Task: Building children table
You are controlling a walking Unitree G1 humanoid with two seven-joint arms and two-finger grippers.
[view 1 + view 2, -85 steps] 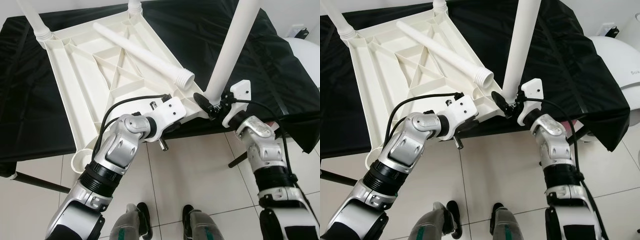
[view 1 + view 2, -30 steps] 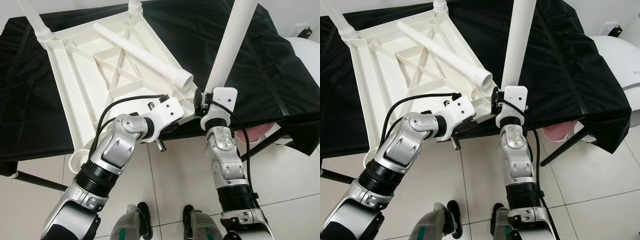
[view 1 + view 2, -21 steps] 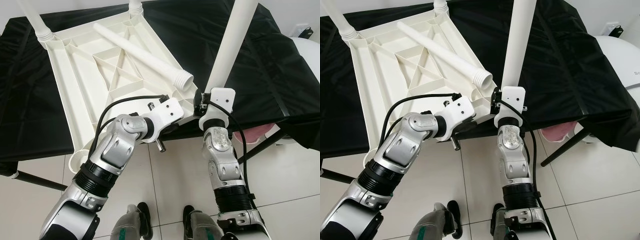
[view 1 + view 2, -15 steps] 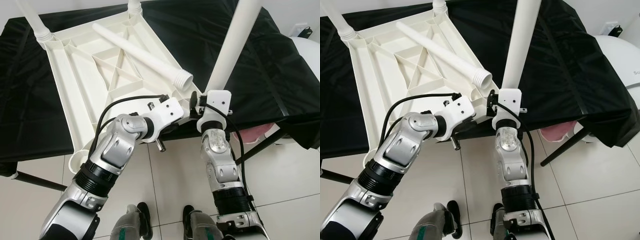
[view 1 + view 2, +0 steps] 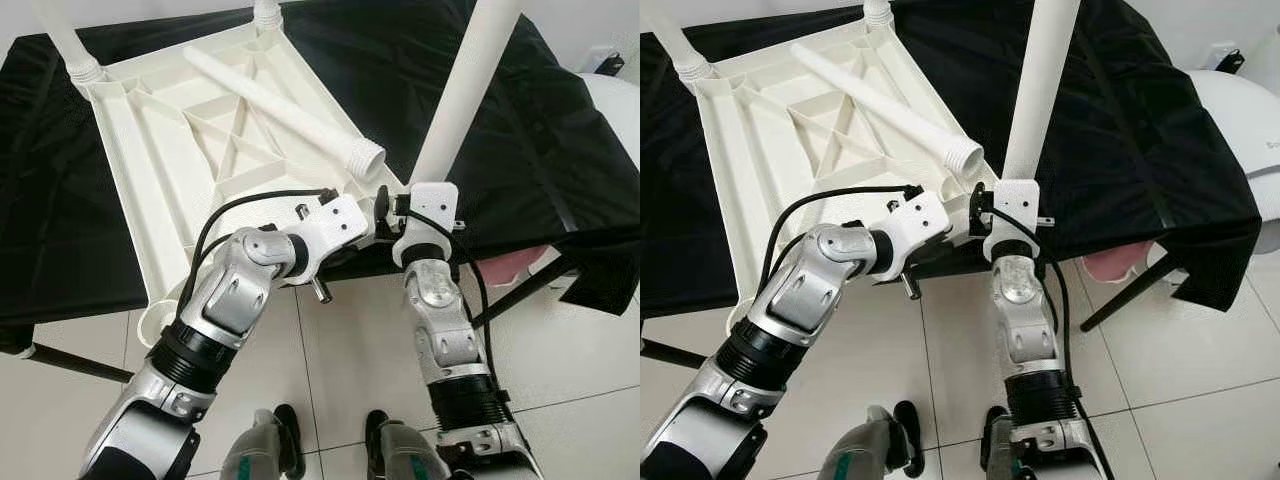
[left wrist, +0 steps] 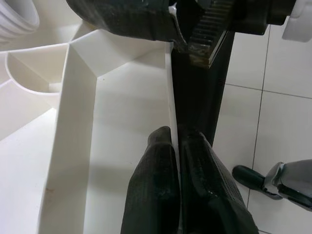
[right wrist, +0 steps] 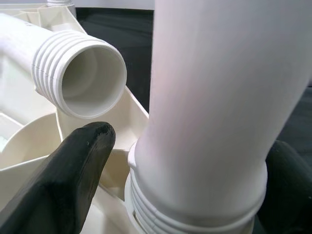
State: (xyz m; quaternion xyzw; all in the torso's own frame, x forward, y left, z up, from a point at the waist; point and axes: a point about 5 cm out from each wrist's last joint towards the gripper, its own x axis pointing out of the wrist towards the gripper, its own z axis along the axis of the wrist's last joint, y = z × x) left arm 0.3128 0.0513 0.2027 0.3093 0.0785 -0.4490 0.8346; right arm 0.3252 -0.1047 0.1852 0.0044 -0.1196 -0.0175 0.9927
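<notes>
A white plastic children's table top (image 5: pixel 170 150) lies upside down on a black-covered table (image 5: pixel 560 130). Two white legs stand in its far corners (image 5: pixel 75 55). A loose leg (image 5: pixel 290 105) lies across its ribs, threaded end toward me (image 7: pixel 80 75). At the near right corner an upright leg (image 5: pixel 465 85) leans slightly, its threaded base (image 7: pixel 195 209) in the socket. My right gripper (image 5: pixel 398 203) is open around that base, one finger (image 7: pixel 80 175) on each side. My left gripper (image 6: pixel 176 136) is shut on the table top's near rim.
The black cloth hangs over the front edge (image 5: pixel 600 275). A black folding-table strut (image 5: pixel 520 295) slants to the tiled floor at the right, another at the left (image 5: pixel 70 362). A white rounded object (image 5: pixel 1245 110) stands at the far right. My feet (image 5: pixel 330 445) are below.
My right forearm has swung from the right side to directly under the leg's base, turning around it. The upright leg leans about as before. The left gripper has stayed on the rim.
</notes>
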